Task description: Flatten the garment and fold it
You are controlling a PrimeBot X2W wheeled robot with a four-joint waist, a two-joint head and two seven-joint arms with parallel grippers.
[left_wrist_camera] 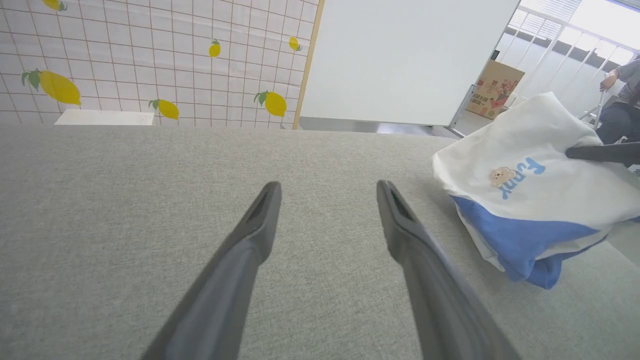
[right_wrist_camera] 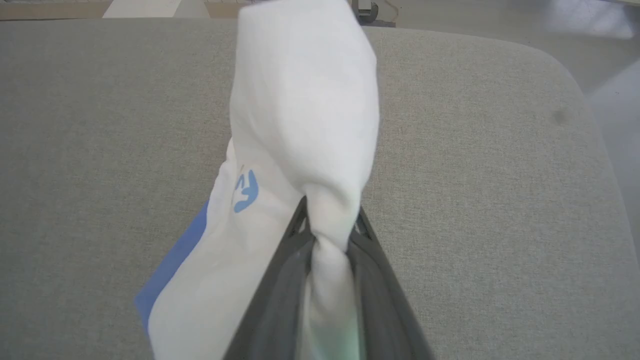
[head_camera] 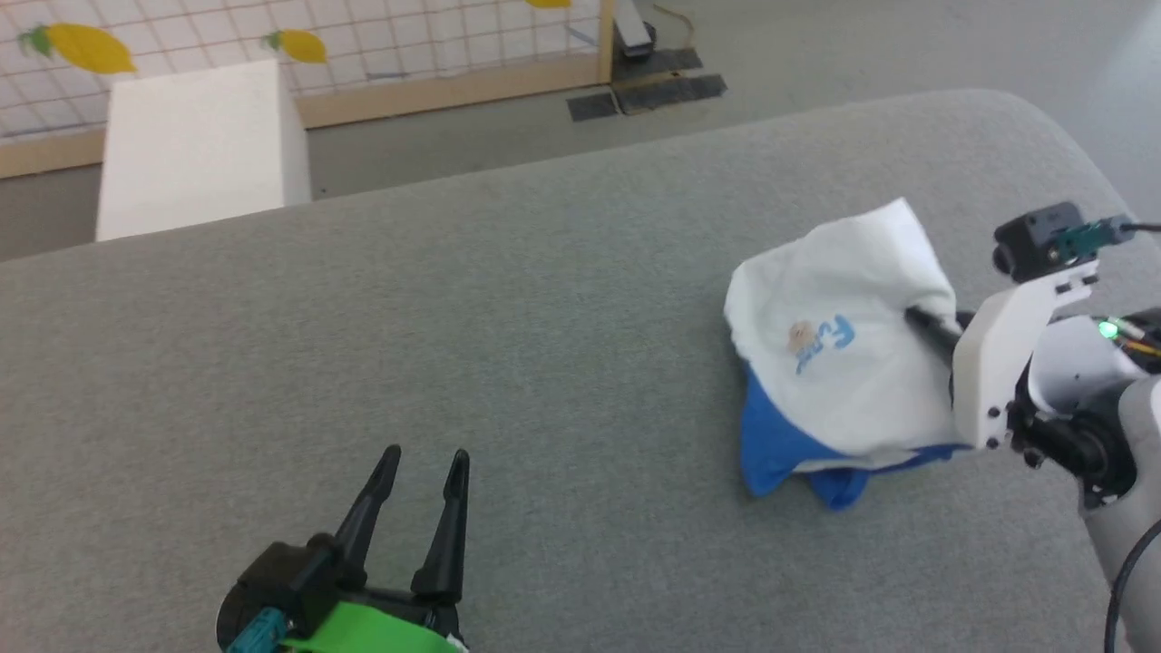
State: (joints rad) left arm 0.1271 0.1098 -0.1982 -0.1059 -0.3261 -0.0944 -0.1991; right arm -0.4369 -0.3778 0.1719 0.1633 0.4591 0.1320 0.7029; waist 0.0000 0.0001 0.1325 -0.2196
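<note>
The garment [head_camera: 839, 363], white with blue sleeves and a small blue print, hangs bunched over the right of the grey table [head_camera: 453, 317]. My right gripper [head_camera: 921, 319] reaches into it from the right and is shut on a fold of its white cloth [right_wrist_camera: 327, 220], which bulges up past the fingers [right_wrist_camera: 280, 280]. The garment [left_wrist_camera: 525, 190] hangs right of my left gripper [left_wrist_camera: 327, 192], with the right gripper's dark finger [left_wrist_camera: 600, 151] on it. My left gripper [head_camera: 424, 467] hovers open over bare table at the lower left, far from the garment.
A white box [head_camera: 195, 145] stands beyond the table's far left edge, before a tiled wall with lemon prints [head_camera: 86, 45]. The table's rounded right corner [head_camera: 1043, 118] is close behind the garment. A seated person [left_wrist_camera: 620, 95] and a cardboard box [left_wrist_camera: 495, 90] show in the background.
</note>
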